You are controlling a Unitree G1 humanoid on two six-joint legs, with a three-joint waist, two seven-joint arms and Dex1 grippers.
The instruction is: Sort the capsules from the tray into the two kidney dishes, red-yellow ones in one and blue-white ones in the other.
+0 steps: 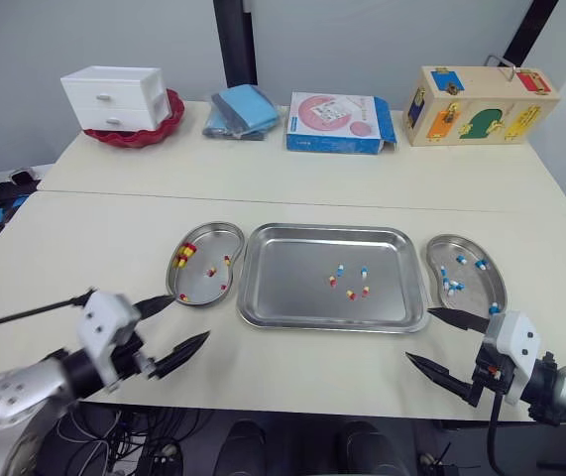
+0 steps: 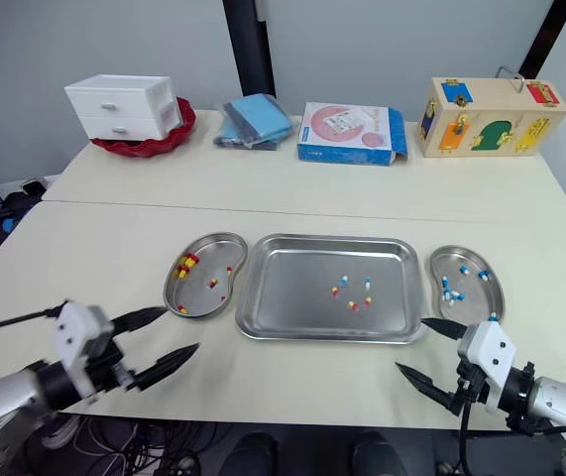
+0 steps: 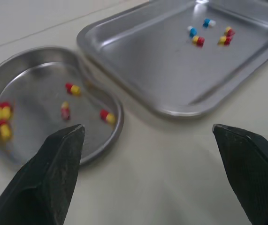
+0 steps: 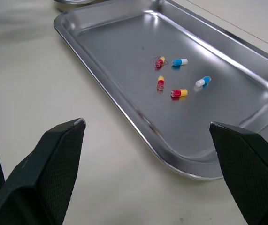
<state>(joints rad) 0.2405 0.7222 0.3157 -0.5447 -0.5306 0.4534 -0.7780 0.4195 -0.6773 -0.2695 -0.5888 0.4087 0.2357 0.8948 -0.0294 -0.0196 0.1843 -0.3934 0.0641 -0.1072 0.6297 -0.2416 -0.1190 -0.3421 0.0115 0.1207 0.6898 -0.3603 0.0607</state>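
Left gripper (image 1: 187,317) and right gripper (image 1: 419,335) spread wide, empty, near side of the tray (image 1: 283,288). Five capsules (image 1: 348,282) clustered right of its centre; red-yellow ones already in the left dish (image 1: 213,238), blue-white in the right dish (image 1: 471,293). Risk: pinching two close neighbours together, or flicking one off on slick steel.

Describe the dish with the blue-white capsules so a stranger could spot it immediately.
Start at the large steel tray on the table. Pick the right kidney dish beside it. It holds blue-white capsules; the left kidney dish holds red-yellow capsules.
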